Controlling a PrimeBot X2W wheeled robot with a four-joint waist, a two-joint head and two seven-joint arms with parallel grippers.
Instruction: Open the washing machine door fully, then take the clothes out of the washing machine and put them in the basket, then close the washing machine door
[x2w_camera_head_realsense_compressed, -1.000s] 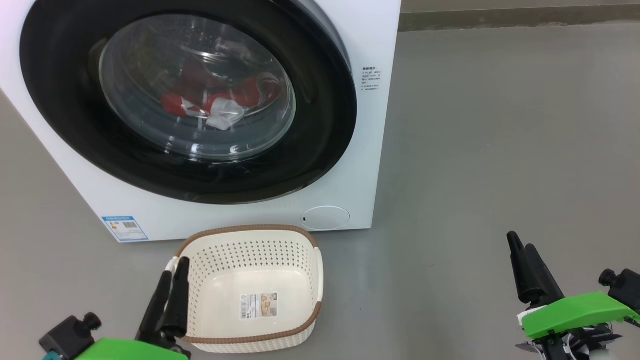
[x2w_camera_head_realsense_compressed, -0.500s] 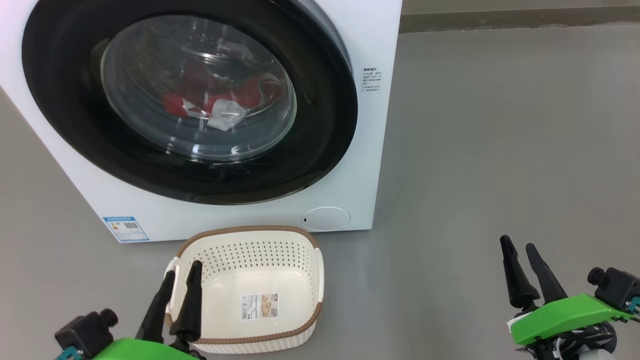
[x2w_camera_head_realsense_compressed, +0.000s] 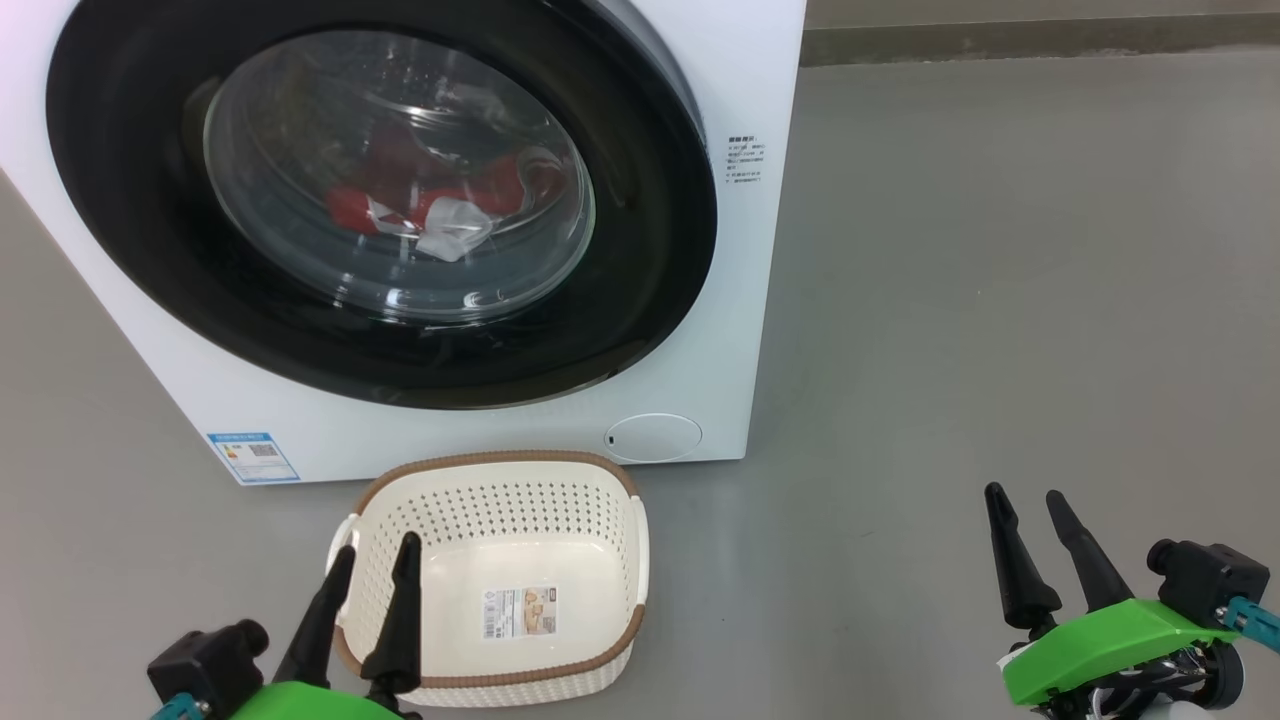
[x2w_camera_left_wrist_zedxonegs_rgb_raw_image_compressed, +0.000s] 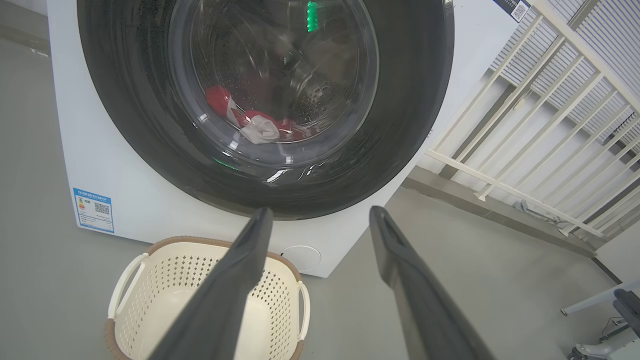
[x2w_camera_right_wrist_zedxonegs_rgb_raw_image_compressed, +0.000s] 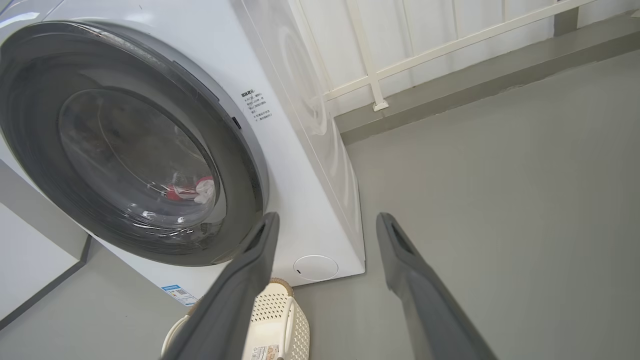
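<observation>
The white washing machine (x2w_camera_head_realsense_compressed: 745, 320) fills the upper left of the head view. Its door (x2w_camera_head_realsense_compressed: 640, 240), black-rimmed with a glass bowl, sits shut against the front. Behind the glass lie the red and white clothes (x2w_camera_head_realsense_compressed: 430, 210), also visible in the left wrist view (x2w_camera_left_wrist_zedxonegs_rgb_raw_image_compressed: 250, 125). On the floor before the machine stands the cream basket (x2w_camera_head_realsense_compressed: 500, 480), with nothing in it but its paper label. My left gripper (x2w_camera_head_realsense_compressed: 376, 550) is open, its fingertips over the basket's left rim. Open too, my right gripper (x2w_camera_head_realsense_compressed: 1023, 495) hangs over bare floor at the lower right.
Grey floor (x2w_camera_head_realsense_compressed: 1000, 300) stretches to the right of the machine. A low kerb (x2w_camera_head_realsense_compressed: 1000, 40) runs along the back. White railing (x2w_camera_left_wrist_zedxonegs_rgb_raw_image_compressed: 550, 125) stands behind the machine's right side. A small round flap (x2w_camera_head_realsense_compressed: 652, 437) and a blue label (x2w_camera_head_realsense_compressed: 252, 457) sit low on the front.
Both grippers have stayed open. The left one has drifted right and down over the basket's rim, and the right one has slid slightly left and down.
</observation>
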